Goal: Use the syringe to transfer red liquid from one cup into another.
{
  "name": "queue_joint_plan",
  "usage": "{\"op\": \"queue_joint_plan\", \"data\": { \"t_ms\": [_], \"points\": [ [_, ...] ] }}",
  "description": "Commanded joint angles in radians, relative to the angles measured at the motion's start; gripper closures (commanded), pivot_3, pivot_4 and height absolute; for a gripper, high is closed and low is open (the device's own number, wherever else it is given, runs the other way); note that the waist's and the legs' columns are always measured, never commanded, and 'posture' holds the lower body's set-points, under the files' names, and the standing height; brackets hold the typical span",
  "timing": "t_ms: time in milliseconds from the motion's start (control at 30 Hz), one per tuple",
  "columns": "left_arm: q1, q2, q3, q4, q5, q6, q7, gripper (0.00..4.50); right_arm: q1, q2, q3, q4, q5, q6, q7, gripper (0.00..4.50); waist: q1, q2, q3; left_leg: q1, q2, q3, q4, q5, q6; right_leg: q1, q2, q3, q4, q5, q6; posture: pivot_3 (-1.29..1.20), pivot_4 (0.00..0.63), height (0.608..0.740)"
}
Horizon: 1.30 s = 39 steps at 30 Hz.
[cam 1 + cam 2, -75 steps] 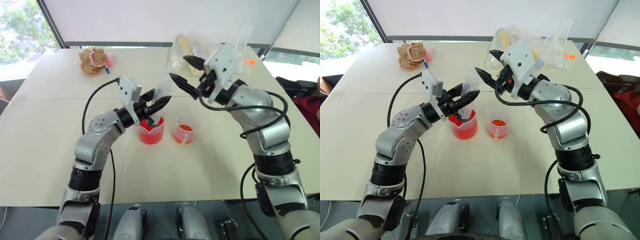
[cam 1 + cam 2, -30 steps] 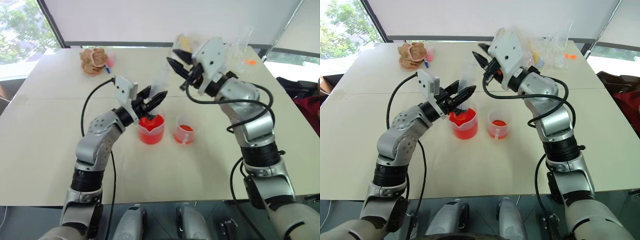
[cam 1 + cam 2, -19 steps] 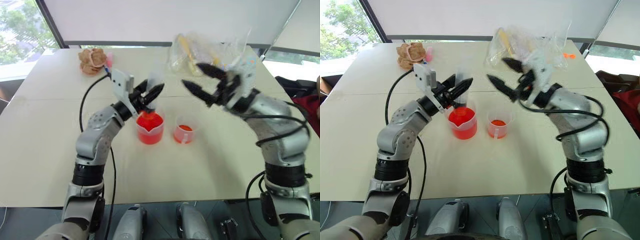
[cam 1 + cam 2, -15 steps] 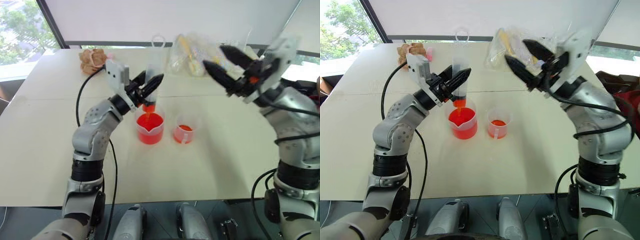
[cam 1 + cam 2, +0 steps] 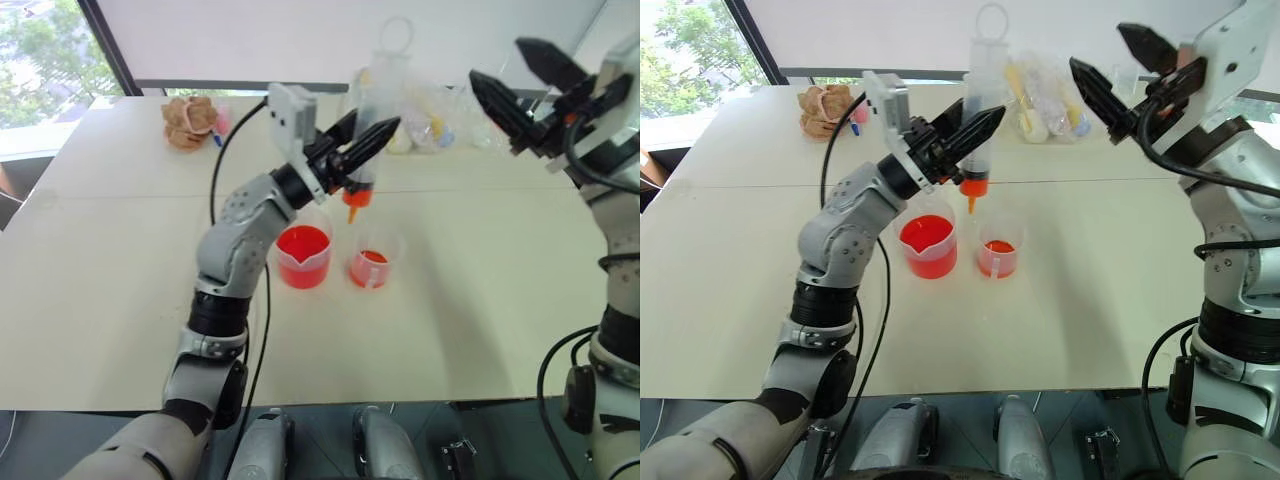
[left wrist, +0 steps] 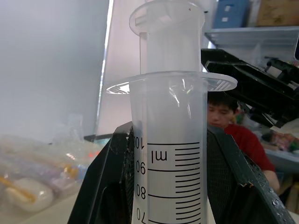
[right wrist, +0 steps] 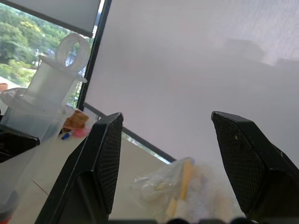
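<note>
My left gripper [image 5: 373, 122] is shut on the barrel of the syringe [image 5: 368, 120], held upright well above the table. Its ringed plunger end is on top. Its orange-red tip [image 5: 972, 190] points down, over the gap between the two cups and closer to the smaller one. The wide spouted cup [image 5: 303, 256] holds red liquid [image 5: 302, 241]. The smaller cup [image 5: 370, 267] to its right has a little red liquid at the bottom. My right gripper [image 5: 498, 60] is open and empty, raised to the right of the syringe and apart from it.
A clear plastic bag of items [image 5: 425, 110] lies at the back of the table behind the syringe. A brown lump with a pink thing [image 5: 190, 120] sits at the back left. A person in a red top [image 6: 238, 135] is seen beyond the table.
The left gripper has lifted the syringe out of the wide cup and carried it right, toward the smaller cup. The right gripper has left the plunger, opened wide and swung up and to the right.
</note>
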Motion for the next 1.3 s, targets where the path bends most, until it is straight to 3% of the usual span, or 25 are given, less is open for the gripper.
{"op": "queue_joint_plan", "data": {
  "t_ms": [33, 267, 633, 1000, 1300],
  "points": [
    [-0.012, -0.035, -0.038, 0.055, 0.039, -0.077, -0.036, 3.09, -0.024, -0.037, -0.030, -0.062, 0.011, 0.001, -0.008, 1.38, 0.001, 0.000, 0.000, 0.000, 0.000, 0.000, 0.000, 0.000, 0.000, 0.000, 0.000, 0.000, 0.000, 0.000, 0.000, 0.00, 0.150, 0.740],
    [0.000, -0.080, -0.065, 0.108, 0.070, -0.113, -0.054, 3.09, -0.025, -0.002, 0.018, -0.145, 0.055, 0.050, -0.039, 1.38, 0.002, 0.000, 0.000, 0.000, 0.001, 0.000, 0.000, 0.000, 0.001, 0.000, 0.000, 0.000, 0.000, 0.000, 0.000, 0.00, 0.150, 0.740],
    [0.055, -0.085, -0.101, 0.066, 0.074, -0.092, -0.099, 3.09, 0.005, 0.004, 0.116, -0.036, -0.107, -0.044, -0.038, 1.38, 0.003, 0.000, 0.000, 0.000, 0.001, 0.000, 0.000, 0.000, 0.001, 0.000, 0.000, 0.000, 0.000, 0.000, 0.000, 0.00, 0.150, 0.740],
    [0.091, -0.078, -0.106, 0.013, 0.077, -0.062, -0.080, 3.09, 0.030, -0.010, 0.139, 0.059, -0.205, -0.103, -0.035, 1.38, 0.004, 0.000, 0.000, 0.000, 0.001, -0.001, 0.000, 0.000, 0.001, 0.000, 0.000, 0.000, 0.000, 0.000, 0.000, 0.00, 0.150, 0.740],
    [0.073, -0.080, -0.091, 0.043, 0.097, -0.082, -0.059, 3.09, 0.081, -0.029, 0.113, -0.012, -0.160, -0.054, 0.008, 1.38, 0.004, 0.000, 0.000, 0.000, 0.001, -0.001, 0.000, 0.000, 0.001, 0.000, 0.000, 0.000, 0.000, 0.000, 0.000, 0.00, 0.150, 0.740]
  ]
}}
